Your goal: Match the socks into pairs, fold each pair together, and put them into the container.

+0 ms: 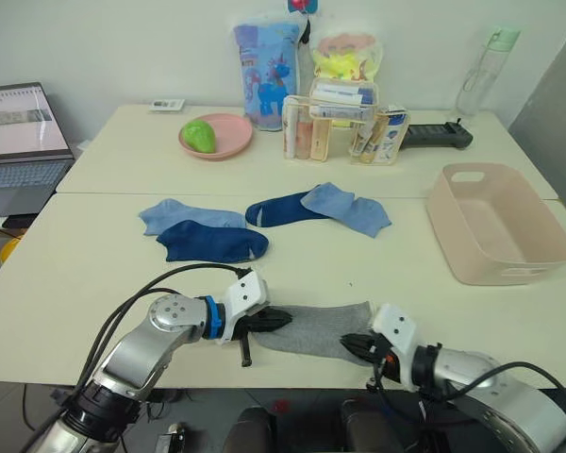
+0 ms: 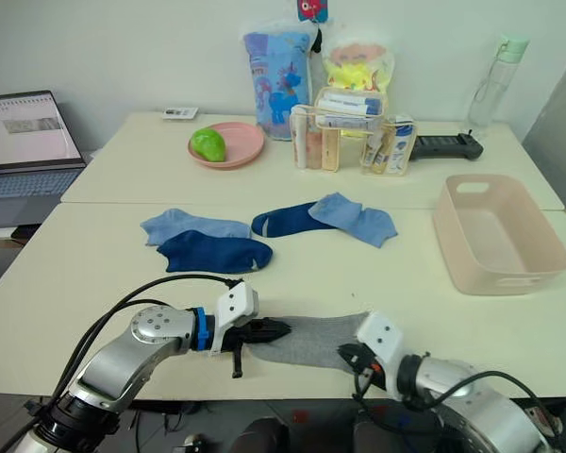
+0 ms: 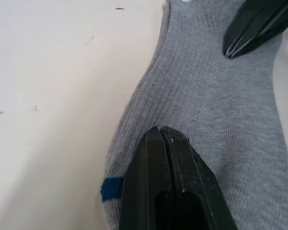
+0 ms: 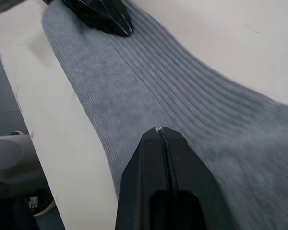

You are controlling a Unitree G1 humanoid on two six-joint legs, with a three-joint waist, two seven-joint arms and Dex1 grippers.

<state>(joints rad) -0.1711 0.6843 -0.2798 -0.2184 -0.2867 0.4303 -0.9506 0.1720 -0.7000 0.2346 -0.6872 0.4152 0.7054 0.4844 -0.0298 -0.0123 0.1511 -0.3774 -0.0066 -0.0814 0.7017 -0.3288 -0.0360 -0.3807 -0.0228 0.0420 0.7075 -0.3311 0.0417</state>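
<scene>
table: two cream, smooth rectangular tops set edge to edge; a seam runs across between them.
laptop: open, on a separate surface off the table's left end.
container: pale pink plastic tub, rounded corners, handle slot in its far wall; stands on the near top at the right, well apart from the socks.
snack bags: one blue printed pouch and one clear pouch with yellow contents, upright against the wall.
clear organiser: acrylic, holds tubes and small boxes; between the plate and a black handled device.
bottle: clear, pale green cap, far right corner.
pink plate: round, carries a green fruit.
grey sock: ribbed knit, laid flat and stretched lengthwise along the near table edge between the two grippers; a navy stripe shows at the end by the left gripper.
left sock group: a light blue sock partly under a dark navy sock, mid-table left.
centre sock group: a second navy sock with a second light blue sock lying over its right end.
left gripper: black fingers pressed together on the grey sock's left end.
right gripper: black fingers pressed together on the grey sock's right end.
obstructions: nothing lies between the grey sock and the container.
</scene>
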